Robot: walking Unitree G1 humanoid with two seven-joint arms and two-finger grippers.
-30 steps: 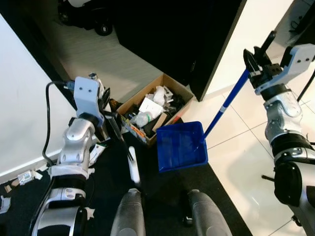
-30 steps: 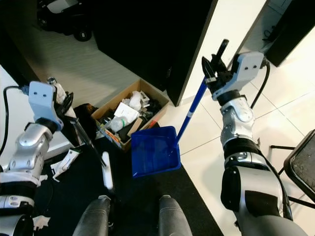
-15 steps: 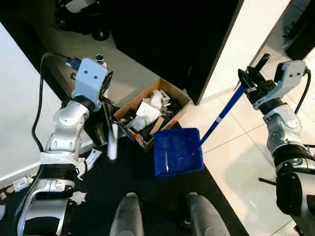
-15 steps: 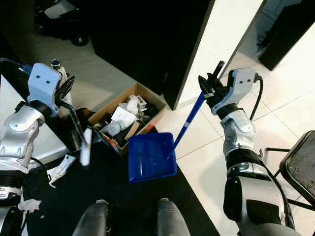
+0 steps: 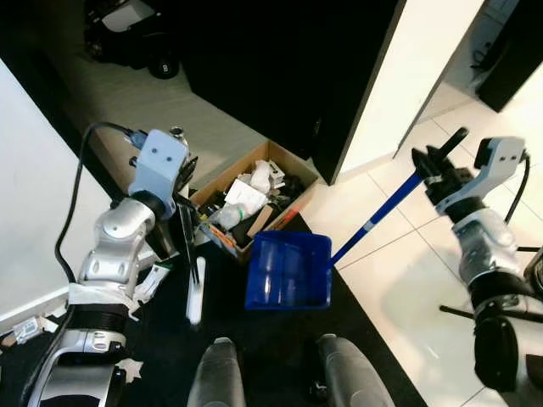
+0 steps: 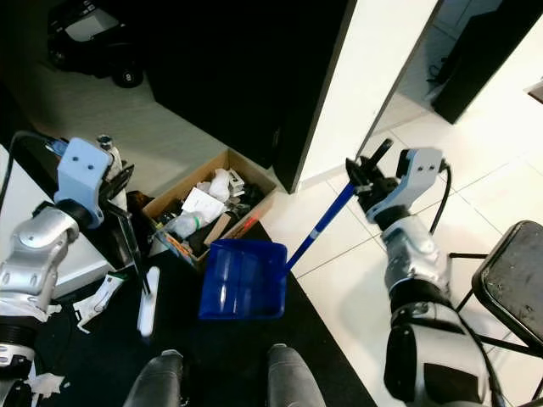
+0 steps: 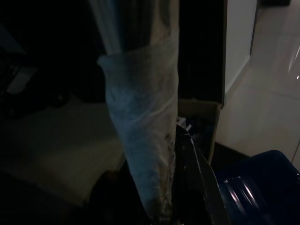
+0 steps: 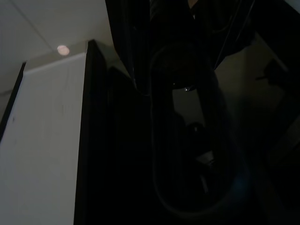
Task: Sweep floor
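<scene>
My left gripper (image 5: 181, 209) is shut on the thin black handle of a brush; its white head (image 5: 195, 293) hangs low over the black mat (image 5: 254, 339). A blue dustpan (image 5: 288, 271) sits tilted at the mat's edge, right of the brush and just in front of a cardboard box (image 5: 280, 156). Its long blue handle (image 5: 377, 219) slants up to the right into my right gripper (image 5: 432, 166), which is shut on the handle's black top end. In the left wrist view the pale-wrapped upper part of the brush handle (image 7: 140, 140) stands close, with the dustpan (image 7: 258, 187) beyond.
The open cardboard box holds several pieces of rubbish (image 5: 244, 193). Paper scraps (image 5: 25, 305) lie by the white wall on the left. White tiles (image 5: 407, 288) spread to the right, with a dark stool (image 6: 513, 284) there. A black partition (image 5: 288, 68) stands behind the box. My legs (image 5: 280, 377) show below.
The brush, swung up half a second ago, has dropped back towards the mat. My right arm has lowered, so the dustpan handle slants flatter and the pan sits lower and further left. The camera shifted.
</scene>
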